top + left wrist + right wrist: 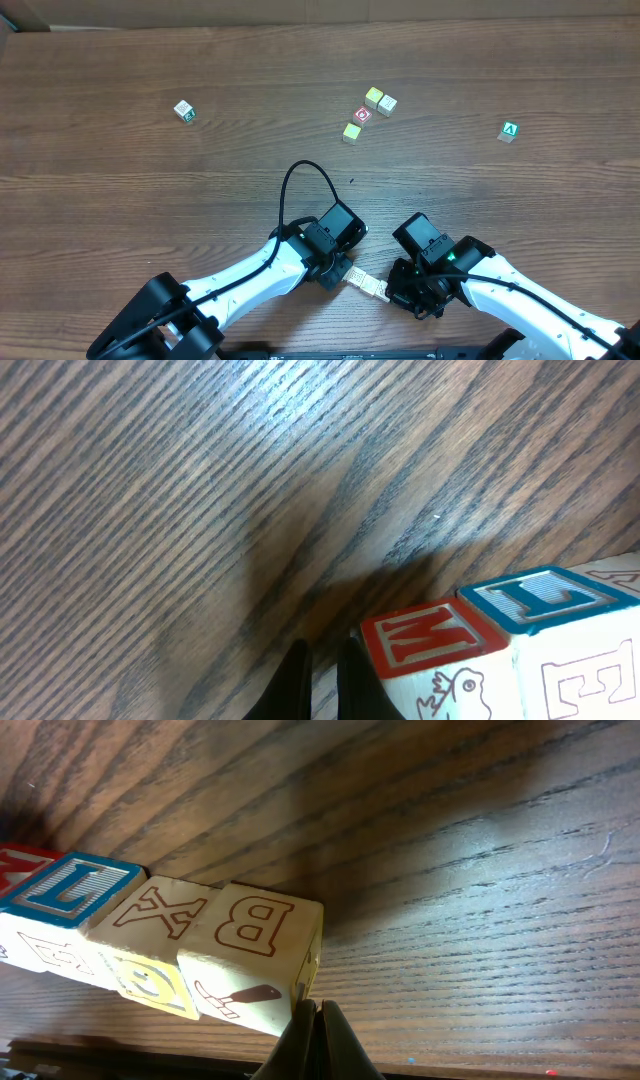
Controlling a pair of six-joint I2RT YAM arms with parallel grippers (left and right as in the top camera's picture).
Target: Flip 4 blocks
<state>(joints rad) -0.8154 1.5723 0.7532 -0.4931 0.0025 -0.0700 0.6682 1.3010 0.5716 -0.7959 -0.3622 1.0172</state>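
Overhead, left end effector (348, 275) and right end effector (396, 292), both shut and empty, flank the blocks (368, 285) on the desk (120, 190); left wrist, row just right of it; right wrist, row touching its left; flip seemingly unstarted, needing an inward squeeze and roll.

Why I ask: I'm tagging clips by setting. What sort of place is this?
Probably a robotics lab workbench: a wood-grain table, a left arm and a right arm reaching in from its near edge, and toy alphabet blocks lined up as practice objects.
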